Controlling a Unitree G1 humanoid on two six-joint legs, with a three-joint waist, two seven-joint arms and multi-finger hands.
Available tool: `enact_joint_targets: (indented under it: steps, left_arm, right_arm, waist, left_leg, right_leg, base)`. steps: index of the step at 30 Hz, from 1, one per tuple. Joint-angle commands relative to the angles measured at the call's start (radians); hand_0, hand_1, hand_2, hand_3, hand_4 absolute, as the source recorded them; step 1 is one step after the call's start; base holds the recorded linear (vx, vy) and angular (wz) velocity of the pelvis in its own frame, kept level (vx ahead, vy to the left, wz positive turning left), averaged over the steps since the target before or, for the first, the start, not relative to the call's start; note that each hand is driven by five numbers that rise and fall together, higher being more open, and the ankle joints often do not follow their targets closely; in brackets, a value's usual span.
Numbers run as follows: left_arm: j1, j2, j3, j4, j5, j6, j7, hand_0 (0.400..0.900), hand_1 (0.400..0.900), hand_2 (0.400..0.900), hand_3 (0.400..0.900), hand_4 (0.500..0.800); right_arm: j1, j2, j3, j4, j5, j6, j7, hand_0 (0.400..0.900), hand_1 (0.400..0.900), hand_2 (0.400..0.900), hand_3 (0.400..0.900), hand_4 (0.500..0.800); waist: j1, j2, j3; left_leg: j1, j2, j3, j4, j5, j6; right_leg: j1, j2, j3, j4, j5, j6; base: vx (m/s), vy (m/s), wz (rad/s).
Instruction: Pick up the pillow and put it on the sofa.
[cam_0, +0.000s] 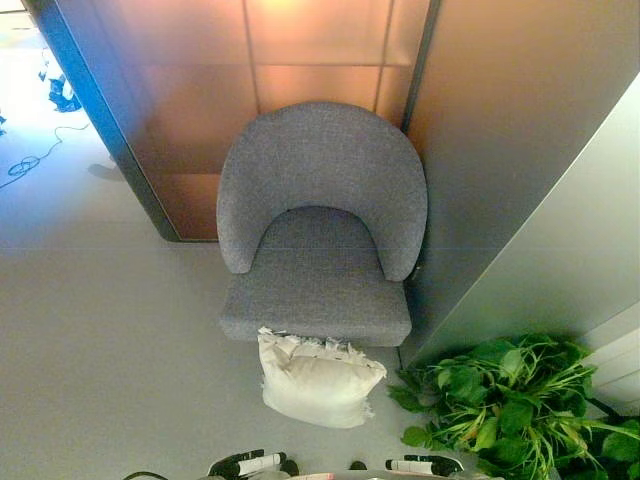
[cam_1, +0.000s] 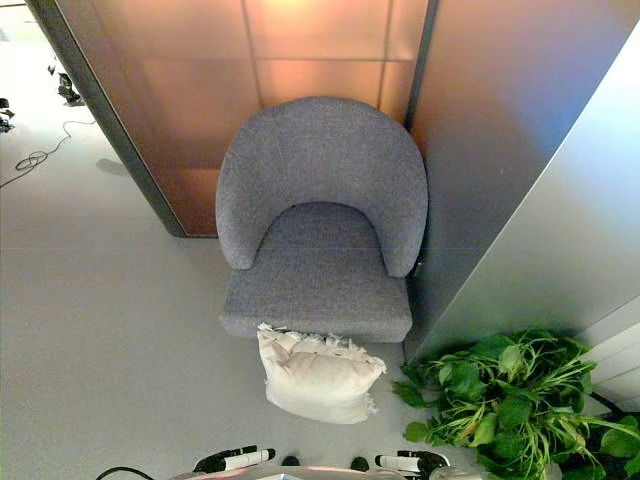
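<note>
A white pillow (cam_0: 318, 380) with a frilled edge lies on the grey floor, leaning against the front of a grey fabric armchair-style sofa (cam_0: 315, 285). The sofa's seat is bare. My left hand (cam_0: 250, 464) shows at the bottom edge, below and left of the pillow. My right hand (cam_0: 425, 465) shows at the bottom edge, below and right of it. Both hands are apart from the pillow, empty, with fingers lying fairly straight.
A leafy green plant (cam_0: 510, 400) stands on the floor right of the pillow. An orange-lit panel wall (cam_0: 310, 60) is behind the sofa and a grey wall (cam_0: 520, 200) is close on its right. Open floor (cam_0: 110, 330) lies to the left.
</note>
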Motion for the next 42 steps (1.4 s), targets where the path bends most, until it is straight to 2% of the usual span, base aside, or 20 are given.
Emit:
enact_joint_targets:
  steps: [1,5,11,13,15,17,23,28,33,36,37,39,42]
  left_arm:
    - [-0.076,-0.022,0.024,0.077,0.019,-0.018,-0.006,0.9,0.9,0.9,0.9,0.8]
    - [-0.074,-0.022,0.026,0.075,0.013,-0.017,-0.007,0.9,0.9,0.9,0.9,0.8]
    - [-0.069,-0.017,0.027,0.062,0.013,-0.02,0.024,0.9,0.9,0.9,0.9,0.8]
    - [-0.067,-0.015,0.021,0.052,0.008,-0.012,0.03,0.9,0.9,0.9,0.9,0.8]
    - [-0.07,-0.011,0.011,0.042,-0.002,-0.005,0.037,0.9,0.9,0.9,0.9,0.8]
    - [-0.077,-0.003,0.004,0.034,-0.019,0.004,0.039,0.9,0.9,0.9,0.9,0.8]
    - [-0.124,0.025,-0.017,0.014,-0.086,-0.011,0.046,0.9,0.9,0.9,0.9,0.8]
    - [-0.186,0.042,-0.026,-0.015,-0.16,-0.025,0.083,0.9,0.9,0.9,0.9,0.8]
    - [-0.245,0.04,-0.054,-0.054,-0.246,-0.106,0.074,0.9,0.9,0.9,0.9,0.8]
    - [-0.299,0.034,-0.088,-0.097,-0.302,-0.173,0.052,0.9,0.9,0.9,0.9,0.8]
    - [-0.299,0.042,-0.095,-0.123,-0.317,-0.188,0.026,0.9,0.9,0.9,0.9,0.8]
    - [-0.25,0.048,-0.131,-0.181,-0.374,-0.263,-0.027,0.9,0.9,0.9,0.9,0.8]
    - [-0.141,0.062,-0.18,-0.306,-0.44,-0.338,-0.093,0.9,0.9,0.9,0.9,0.8]
  right_arm:
    - [-0.052,-0.013,0.021,0.032,-0.011,0.0,0.0,0.9,0.9,0.9,0.9,0.8]
    - [-0.05,-0.012,0.024,0.027,-0.016,-0.03,-0.019,0.9,0.9,0.9,0.9,0.8]
    - [-0.054,-0.024,0.043,-0.026,-0.148,-0.161,-0.102,0.9,0.9,0.9,0.9,0.8]
    - [-0.06,-0.033,0.074,-0.06,-0.26,-0.217,-0.171,0.9,0.9,0.9,0.9,0.8]
    - [-0.077,-0.049,0.12,-0.108,-0.391,-0.273,-0.276,0.9,0.9,0.9,0.9,0.8]
    - [-0.102,-0.065,0.154,-0.151,-0.484,-0.301,-0.339,0.9,0.9,0.9,0.9,0.8]
    - [-0.223,-0.097,0.252,-0.274,-0.551,-0.308,-0.48,0.9,0.9,0.9,0.9,0.8]
    - [-0.346,-0.092,0.311,-0.366,-0.539,-0.259,-0.577,0.9,0.9,0.9,0.9,0.8]
    - [-0.472,-0.104,0.336,-0.441,-0.534,-0.186,-0.688,0.9,0.9,0.9,0.9,0.8]
    - [-0.56,-0.119,0.348,-0.494,-0.531,-0.153,-0.744,0.9,0.9,0.9,0.9,0.8]
    - [-0.581,-0.148,0.354,-0.522,-0.519,-0.132,-0.754,0.9,0.9,0.9,0.9,0.8]
    - [-0.594,-0.228,0.341,-0.55,-0.503,-0.151,-0.781,0.9,0.9,0.9,0.9,0.8]
    - [-0.601,-0.322,0.297,-0.586,-0.518,-0.167,-0.822,0.9,0.9,0.9,0.9,0.8]
  waist:
    - [0.012,-0.016,0.011]
    - [0.012,-0.015,0.014]
    - [0.015,-0.016,0.026]
    - [0.019,-0.017,0.032]
    - [0.026,-0.019,0.047]
    - [0.032,-0.023,0.066]
    - [0.054,-0.041,0.162]
    - [0.069,-0.059,0.268]
    - [0.074,-0.063,0.359]
    - [0.072,-0.071,0.41]
    - [0.071,-0.062,0.419]
    - [0.067,-0.033,0.419]
    - [0.07,0.014,0.419]
  left_leg:
    - [-0.022,-0.033,-0.053,0.001,-0.038,0.004]
    - [-0.023,-0.034,-0.055,0.001,-0.037,0.005]
    - [-0.03,-0.036,-0.059,0.003,-0.035,0.006]
    - [-0.039,-0.037,-0.059,0.006,-0.034,0.007]
    - [-0.056,-0.039,-0.061,0.011,-0.031,0.008]
    - [-0.077,-0.042,-0.063,0.016,-0.028,0.01]
    - [-0.175,-0.043,-0.064,0.046,-0.021,0.024]
    - [-0.305,-0.038,-0.072,0.106,-0.013,0.028]
    - [-0.463,-0.041,-0.081,0.204,-0.01,0.025]
    - [-0.578,-0.047,-0.071,0.263,-0.007,0.028]
    - [-0.623,-0.053,-0.072,0.282,-0.004,0.024]
    - [-0.716,-0.073,-0.082,0.323,0.003,0.022]
    - [-0.828,-0.085,-0.092,0.377,-0.004,0.025]
  right_leg:
    - [-0.002,-0.032,-0.038,0.054,-0.046,0.067]
    - [-0.005,-0.032,-0.037,0.058,-0.046,0.067]
    - [-0.01,-0.036,-0.04,0.059,-0.042,0.071]
    - [-0.017,-0.039,-0.042,0.06,-0.04,0.074]
    - [-0.033,-0.042,-0.043,0.064,-0.036,0.075]
    - [-0.053,-0.043,-0.039,0.069,-0.033,0.077]
    - [-0.153,-0.043,-0.037,0.109,-0.025,0.076]
    - [-0.275,-0.04,-0.043,0.179,-0.023,0.069]
    - [-0.427,-0.043,-0.053,0.267,-0.02,0.06]
    - [-0.54,-0.038,-0.047,0.323,-0.016,0.055]
    - [-0.584,-0.039,-0.051,0.344,-0.019,0.049]
    - [-0.68,-0.049,-0.06,0.372,-0.009,0.045]
    - [-0.803,-0.07,-0.064,0.417,-0.009,0.045]
  base:
    - [0.0,0.0,0.0]
    - [0.0,0.0,0.0]
    - [0.04,0.001,0.03]
    - [0.06,-0.005,0.08]
    - [0.03,-0.02,0.12]
    - [-0.02,-0.044,0.15]
    - [-0.08,-0.085,0.17]
    - [-0.07,-0.108,0.21]
    - [-0.09,-0.028,0.15]
    - [-0.14,0.006,0.15]
    - [-0.11,0.105,0.22]
    - [-0.08,0.142,0.3]
    - [-0.05,0.147,0.26]
